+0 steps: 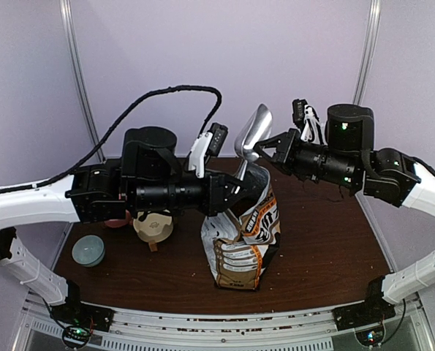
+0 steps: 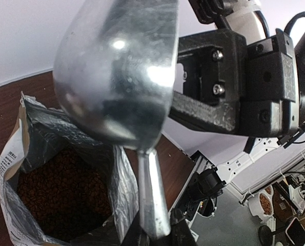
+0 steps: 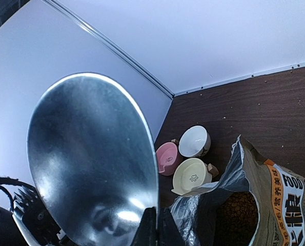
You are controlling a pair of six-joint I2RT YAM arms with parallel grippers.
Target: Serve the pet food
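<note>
The only writing I can read is "FOOD" on the side of the paper bag (image 3: 288, 205), which stands open in the middle of the table (image 1: 327, 248) with the kibble (image 2: 65, 189) lying deep inside it. On the left, my left gripper (image 1: 236, 186) is clamped on the lower end of the scoop (image 1: 252, 131) handle, keeping it upright above the bag's mouth. On the right, my right gripper (image 1: 262, 149) is pinched tight on the rim of the same scoop's bowl.
</note>
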